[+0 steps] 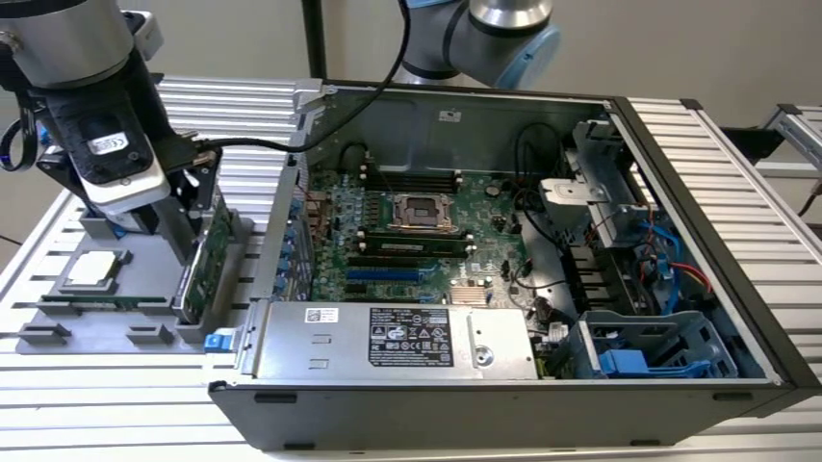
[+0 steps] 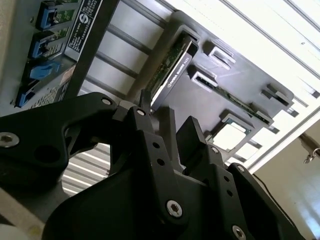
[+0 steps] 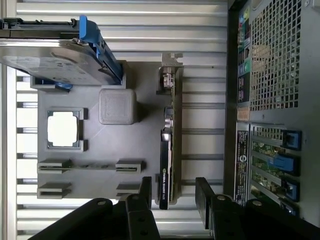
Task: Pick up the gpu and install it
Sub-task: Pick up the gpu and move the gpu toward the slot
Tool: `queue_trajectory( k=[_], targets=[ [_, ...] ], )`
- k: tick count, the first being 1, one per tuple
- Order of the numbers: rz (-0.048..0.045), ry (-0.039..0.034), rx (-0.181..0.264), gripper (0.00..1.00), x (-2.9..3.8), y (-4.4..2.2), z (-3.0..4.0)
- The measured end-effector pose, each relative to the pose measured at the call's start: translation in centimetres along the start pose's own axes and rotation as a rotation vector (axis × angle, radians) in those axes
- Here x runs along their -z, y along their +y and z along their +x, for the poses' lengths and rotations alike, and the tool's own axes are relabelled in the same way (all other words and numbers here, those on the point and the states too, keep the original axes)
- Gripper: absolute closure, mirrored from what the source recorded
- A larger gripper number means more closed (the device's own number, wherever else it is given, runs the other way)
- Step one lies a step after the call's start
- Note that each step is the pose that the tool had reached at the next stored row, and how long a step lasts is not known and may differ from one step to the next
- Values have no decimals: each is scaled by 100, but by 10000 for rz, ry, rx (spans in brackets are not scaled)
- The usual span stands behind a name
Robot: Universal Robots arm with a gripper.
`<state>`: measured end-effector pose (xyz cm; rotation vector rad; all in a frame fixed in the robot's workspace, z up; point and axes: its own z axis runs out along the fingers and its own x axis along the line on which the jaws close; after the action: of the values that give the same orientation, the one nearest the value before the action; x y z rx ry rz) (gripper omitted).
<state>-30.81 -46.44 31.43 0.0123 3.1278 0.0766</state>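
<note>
Gpu [image 3: 167, 145] on edge in the gray holder [image 3: 135, 150], one end between the wide-open end effector [image 3: 173, 192] tips, ungripped

Green gpu [image 3: 167, 127], black end effector [image 3: 173, 192], grey tray [image 3: 145, 107]

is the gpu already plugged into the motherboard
No, in the first wrist view the gpu stands on edge in the gray holder, outside the computer case.

One green circuit-board graphics card [image 3: 166, 150], one silver hard drive with blue rails [image 3: 55, 65], one square silver processor chip [image 3: 63, 128], one grey plastic holder tray [image 3: 130, 150], one open black computer case [image 1: 488, 414].
</note>
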Motion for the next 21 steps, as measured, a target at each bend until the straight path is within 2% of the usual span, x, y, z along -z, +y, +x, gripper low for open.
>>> queue_trajectory(
  k=[14,21],
  targets=[
    [1,-2,-98,0,-113,39,3],
    [0,-1,-99,0,-122,40,4]
  ],
)
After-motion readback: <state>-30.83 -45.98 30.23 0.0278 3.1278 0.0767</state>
